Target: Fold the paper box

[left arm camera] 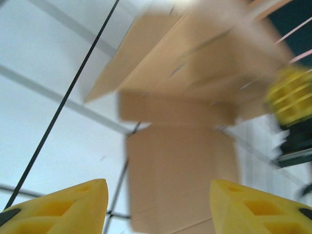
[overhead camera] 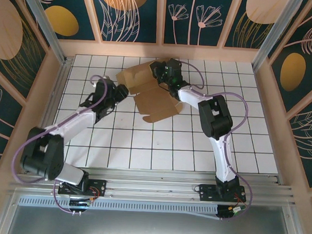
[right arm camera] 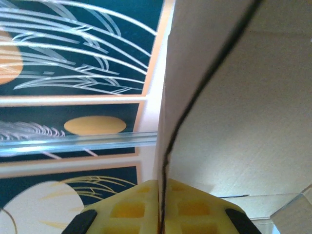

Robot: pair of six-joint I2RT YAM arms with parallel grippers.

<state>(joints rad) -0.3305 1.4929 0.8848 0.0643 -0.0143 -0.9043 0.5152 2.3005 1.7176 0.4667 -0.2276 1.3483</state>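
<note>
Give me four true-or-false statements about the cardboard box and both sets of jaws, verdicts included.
1. The paper box lies as a fully flat, unfolded sheet. False: it is partly folded, with panels raised.
2. The right jaws are shut on a cardboard edge of the box. True.
3. The left jaws grip the box. False: they stand open, the box ahead of them and not held.
4. The box is on the far half of the white gridded table. True.

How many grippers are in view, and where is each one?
2. The left gripper, jaws open, faces the paper box from its left side. The right gripper is shut on an upright panel of the box, at its far side.
</note>
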